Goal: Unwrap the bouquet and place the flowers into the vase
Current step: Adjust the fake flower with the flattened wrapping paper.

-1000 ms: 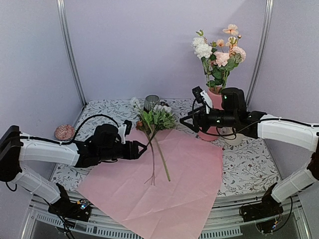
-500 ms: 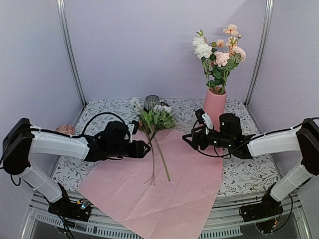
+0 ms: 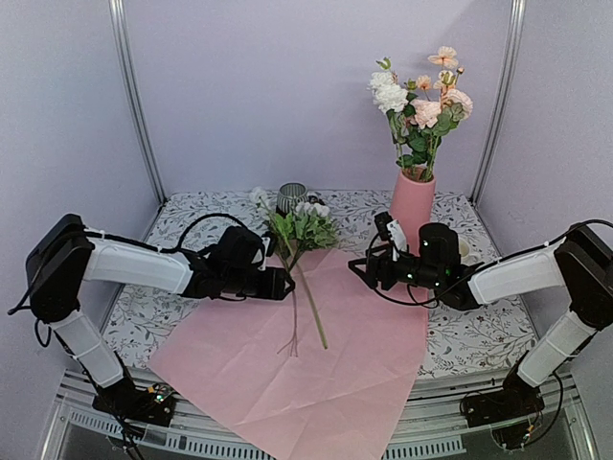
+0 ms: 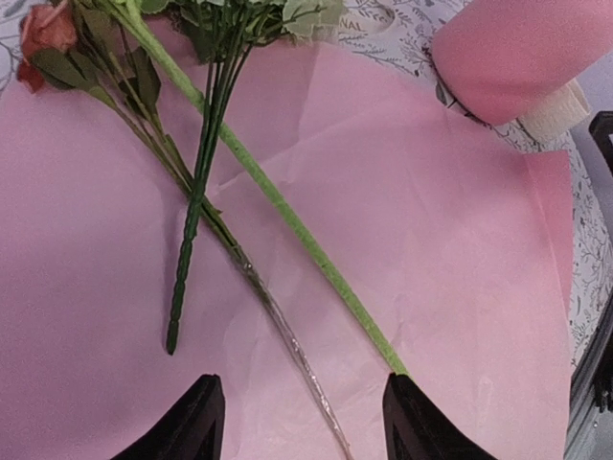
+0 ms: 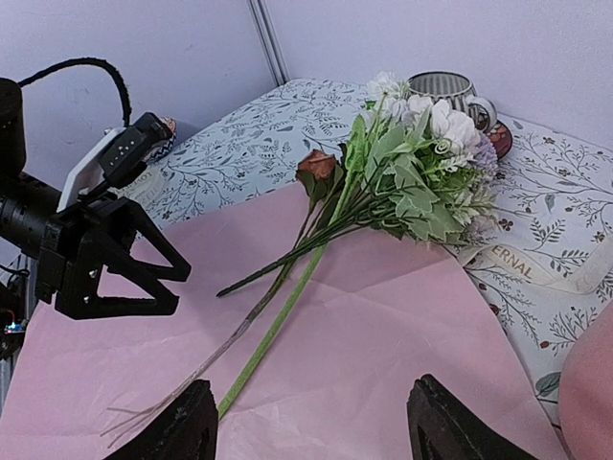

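The bouquet's pale pink paper lies spread flat on the table. A few loose flowers lie on it, heads toward the back and stems running toward the front. The tall pink vase stands at the back right and holds several flowers. My left gripper is open, low over the paper just left of the stems; its fingertips are over the middle of the stems without touching. My right gripper is open too, well above the paper right of the stems, with nothing between its fingers.
A striped mug stands behind the flower heads. A cream ribbon lies on the patterned tablecloth by the paper's back edge. A short cream cup sits behind my right arm. Metal posts rise at both back corners.
The right arm came down from beside the vase to well above the paper. The left gripper slid right, closer to the stems. The flowers have not moved.
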Motion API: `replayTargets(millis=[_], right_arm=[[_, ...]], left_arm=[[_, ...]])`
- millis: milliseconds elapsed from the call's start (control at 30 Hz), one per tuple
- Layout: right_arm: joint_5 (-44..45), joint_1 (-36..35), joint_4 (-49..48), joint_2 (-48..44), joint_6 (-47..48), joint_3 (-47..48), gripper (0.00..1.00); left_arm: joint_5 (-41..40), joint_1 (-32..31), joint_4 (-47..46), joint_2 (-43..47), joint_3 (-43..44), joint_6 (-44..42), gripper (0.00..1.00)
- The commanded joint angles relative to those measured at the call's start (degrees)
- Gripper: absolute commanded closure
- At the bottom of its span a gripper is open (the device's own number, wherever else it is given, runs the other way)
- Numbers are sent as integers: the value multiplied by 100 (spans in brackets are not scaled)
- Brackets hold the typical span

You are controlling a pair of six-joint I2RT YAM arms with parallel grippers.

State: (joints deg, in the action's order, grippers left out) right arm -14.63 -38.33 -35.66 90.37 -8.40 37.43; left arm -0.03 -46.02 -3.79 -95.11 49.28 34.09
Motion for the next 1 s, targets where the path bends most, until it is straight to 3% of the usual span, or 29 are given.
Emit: replayTargets(millis=[0, 267, 567, 967], right_arm=[[90, -37, -214, 78, -56, 35, 30], [109, -35, -196, 95, -49, 41, 30], [101, -35, -161, 160, -22, 95, 30], [119, -38, -103, 192, 22, 133, 29]], left_arm=[[-65, 62, 348, -254, 354, 0, 42], [-221, 293, 773, -650, 727, -425, 38], [-109, 470, 759, -873, 881, -770, 25], [85, 711, 1104, -1595, 1583, -1042, 42]])
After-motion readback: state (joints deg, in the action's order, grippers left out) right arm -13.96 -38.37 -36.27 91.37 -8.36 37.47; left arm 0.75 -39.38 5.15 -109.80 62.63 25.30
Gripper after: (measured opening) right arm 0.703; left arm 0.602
